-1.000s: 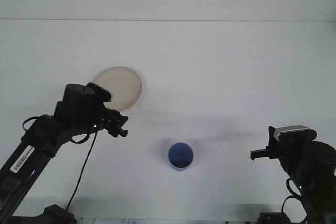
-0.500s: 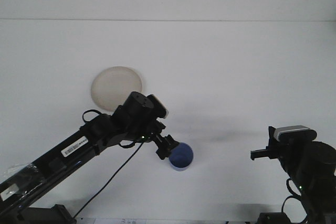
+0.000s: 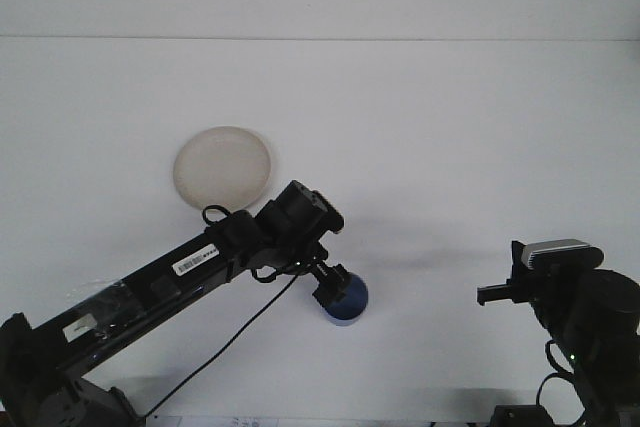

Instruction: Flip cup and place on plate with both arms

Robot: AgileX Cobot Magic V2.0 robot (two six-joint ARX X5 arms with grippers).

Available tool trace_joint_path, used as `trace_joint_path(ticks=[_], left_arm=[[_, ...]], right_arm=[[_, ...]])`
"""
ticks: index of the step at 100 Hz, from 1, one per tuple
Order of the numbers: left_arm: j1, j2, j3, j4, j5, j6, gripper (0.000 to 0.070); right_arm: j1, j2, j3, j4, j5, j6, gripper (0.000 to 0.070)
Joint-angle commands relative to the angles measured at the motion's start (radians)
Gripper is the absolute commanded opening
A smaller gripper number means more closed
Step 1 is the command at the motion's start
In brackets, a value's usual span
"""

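Here, the small round blue cup (image 3: 346,299) sits on the white table (image 3: 450,147), near the front and about in the middle. The round cream plate (image 3: 223,167) lies flat, farther back and to the left, apart from the cup. The left gripper (image 3: 330,285) is right at the cup's left rim and covers part of it. I cannot tell if its fingers are apart or together, or if they hold the cup. The right gripper (image 3: 492,294) waits off to the right, well away from the cup, and I cannot tell how its fingers stand either.

The cup looks light and stiff, likely plastic, so it may tip or slide. The best place to hold it is the rim or the side wall. I cannot tell which way up the cup stands.
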Motion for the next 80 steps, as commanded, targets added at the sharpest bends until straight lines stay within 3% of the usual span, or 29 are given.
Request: trace_joint_path(ticks=[1,16,21,29,32,48,80], left_arm=[[-0.011,0.043,0.021,-0.008,-0.019,0.006,0.0505],[-0.012,0.094,0.021,-0.014,-0.019,0.005,0.0468],[-0.013,0.101,0.021,-0.015,-0.019,0.006,0.0350],[-0.019,0.103,0.021,-0.014,-0.019,0.010,0.0071],[-0.022,0.102,0.023,-0.014,-0.019,0.011,0.0004],[-0.015,0.100,0.078,-0.073,-0.043,0.027,0.0004],[0.176,0.101,0.290,-0.134,-0.297,0.058,0.0004]], right_arm=[[0.000,0.004,0.011,0.010,0.000,0.014,0.0000],[0.000,0.004,0.011,0.010,0.000,0.014,0.0000],[0.000,0.004,0.011,0.010,0.000,0.014,0.0000],[0.000,0.004,0.011,0.010,0.000,0.014,0.0000],[0.000,0.004,0.011,0.010,0.000,0.014,0.0000],[0.000,0.004,0.011,0.010,0.000,0.014,0.0000],[0.000,0.004,0.011,0.010,0.000,0.014,0.0000]])
